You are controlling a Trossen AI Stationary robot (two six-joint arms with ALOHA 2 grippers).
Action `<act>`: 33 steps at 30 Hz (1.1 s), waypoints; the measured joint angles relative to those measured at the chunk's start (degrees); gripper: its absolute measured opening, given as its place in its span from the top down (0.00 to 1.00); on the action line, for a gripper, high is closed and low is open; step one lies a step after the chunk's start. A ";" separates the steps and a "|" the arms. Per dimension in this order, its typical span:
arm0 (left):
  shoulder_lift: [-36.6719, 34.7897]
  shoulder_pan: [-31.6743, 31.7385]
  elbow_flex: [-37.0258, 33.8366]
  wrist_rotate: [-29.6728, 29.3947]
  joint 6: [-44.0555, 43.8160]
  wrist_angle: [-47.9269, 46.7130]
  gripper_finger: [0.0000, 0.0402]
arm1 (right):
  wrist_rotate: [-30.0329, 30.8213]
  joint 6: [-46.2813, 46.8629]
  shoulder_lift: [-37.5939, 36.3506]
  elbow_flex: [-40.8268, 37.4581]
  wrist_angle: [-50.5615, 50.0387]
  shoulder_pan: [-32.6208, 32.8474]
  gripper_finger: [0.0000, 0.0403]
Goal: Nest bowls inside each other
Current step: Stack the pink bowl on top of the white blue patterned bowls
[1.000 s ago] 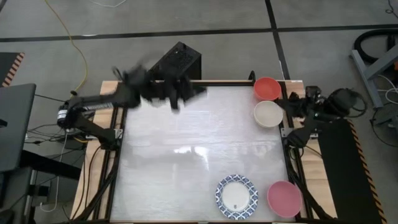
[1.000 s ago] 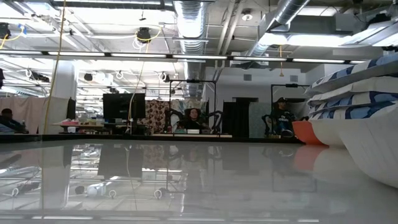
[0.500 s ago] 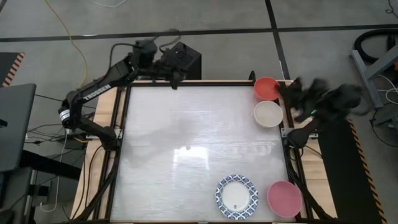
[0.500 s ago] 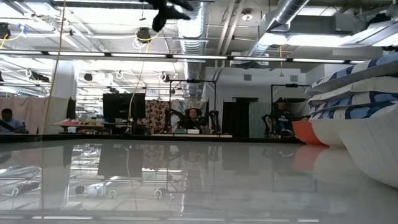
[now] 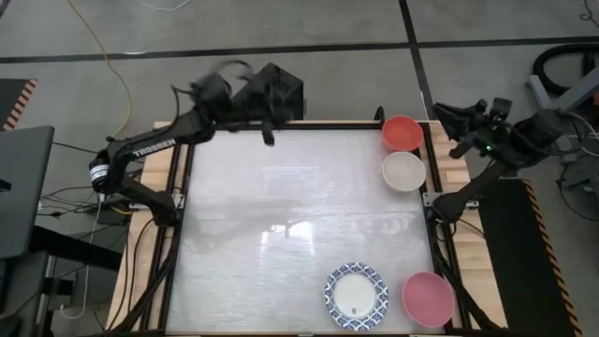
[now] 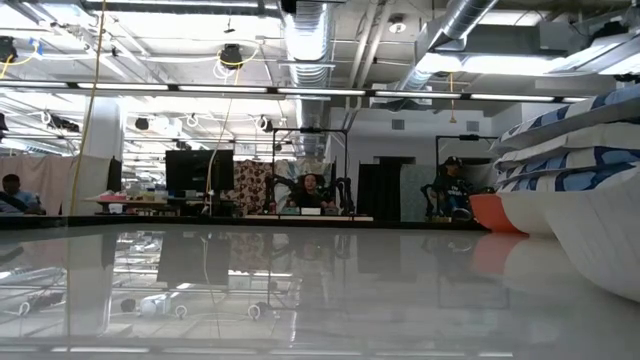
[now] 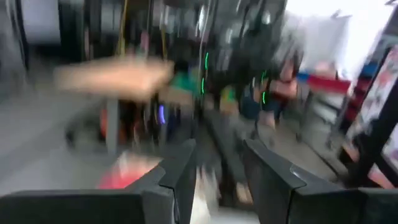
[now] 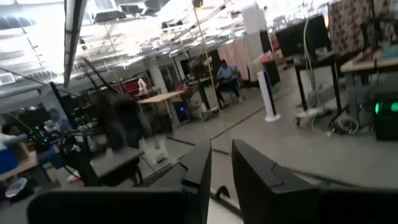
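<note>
Seen from above, four groups of bowls are found along the right and near parts of the table [image 5: 281, 215]. The red bowl [image 5: 401, 132] is set at the far right corner, with the plain cream-white bowl [image 5: 403, 170] just beside it on the near side. The blue-rimmed bowl [image 5: 356, 296] is placed at the near edge, and the pink bowl [image 5: 428, 298] lies just to its right. In the low view a stack of blue-rimmed bowls [image 6: 570, 150] is seen at the right edge, with the red one [image 6: 492, 212] behind it.

The left gripper [image 5: 267, 117] is held above the far edge of the table, well apart from every bowl; its fingers [image 7: 180, 171] are seen spread with a clear gap between them, and nothing is held there. The right gripper [image 5: 447, 117] is raised beyond the far right corner, off the table, near the red bowl but not touching it. Its fingers [image 8: 200, 165] are parted by a narrow gap and nothing is gripped. No bowl lies between either pair of jaws.
</note>
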 joint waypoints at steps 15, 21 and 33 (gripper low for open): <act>9.19 6.64 18.72 6.42 5.72 -10.17 0.70 | 2.09 -5.82 6.56 2.76 9.88 -1.09 0.78; 15.36 0.55 18.52 7.30 -2.71 -3.11 0.70 | 1.67 -14.11 2.93 11.27 4.13 1.22 0.78; 20.09 -8.97 34.44 -11.36 8.48 -14.98 0.70 | 0.38 17.82 -6.58 7.39 -33.74 6.96 0.78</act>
